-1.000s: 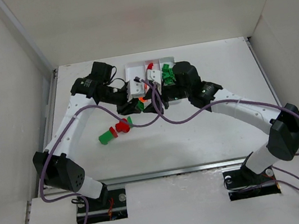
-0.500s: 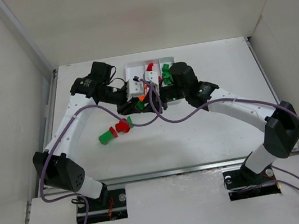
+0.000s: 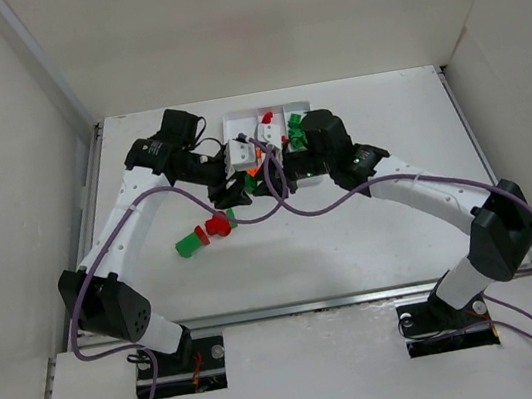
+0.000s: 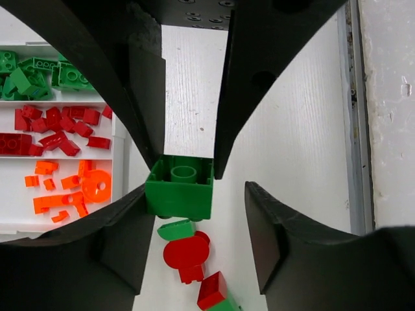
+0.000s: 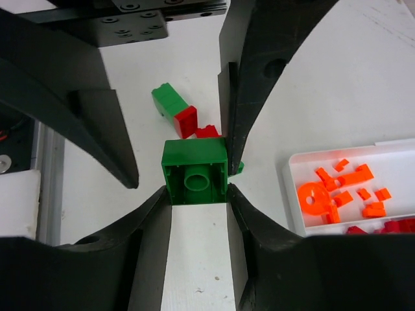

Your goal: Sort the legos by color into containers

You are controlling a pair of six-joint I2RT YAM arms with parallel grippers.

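While both arms lean in over the table (image 3: 385, 120), the view from above shows the left arm (image 3: 138, 220) and the right arm (image 3: 426, 189) meeting nose to nose at the near edge of the white tray (image 3: 234, 124), which lies at twelve o'clock from that meeting point. What passes between them is too small to tell from here. A clump of loose legos (image 3: 205, 232) sits at eight o'clock from them, well apart from the tray.

From the left wrist, the green brick (image 4: 179, 189) sits dead centre. The left gripper (image 4: 198, 191) stands spread: one finger touches the brick at nine o'clock, and the other is clear of it at three. The right gripper (image 4: 188, 162) reaches in from twelve, flanking the brick. At nine to ten o'clock the tray holds green pieces (image 4: 32, 74), red pieces (image 4: 48, 126) and orange pieces (image 4: 94, 188), each in its own lane.

From the right wrist, that gripper's fingers press against both lower corners of the brick, pinching it. The other pair hangs at twelve, one finger brushing it and one well off.

This looks to me like a handover beside the tray. Next, I'd say, the left must back away cleanly, and the right must carry the brick to the lane with the green pieces without twisting that corner grip loose.
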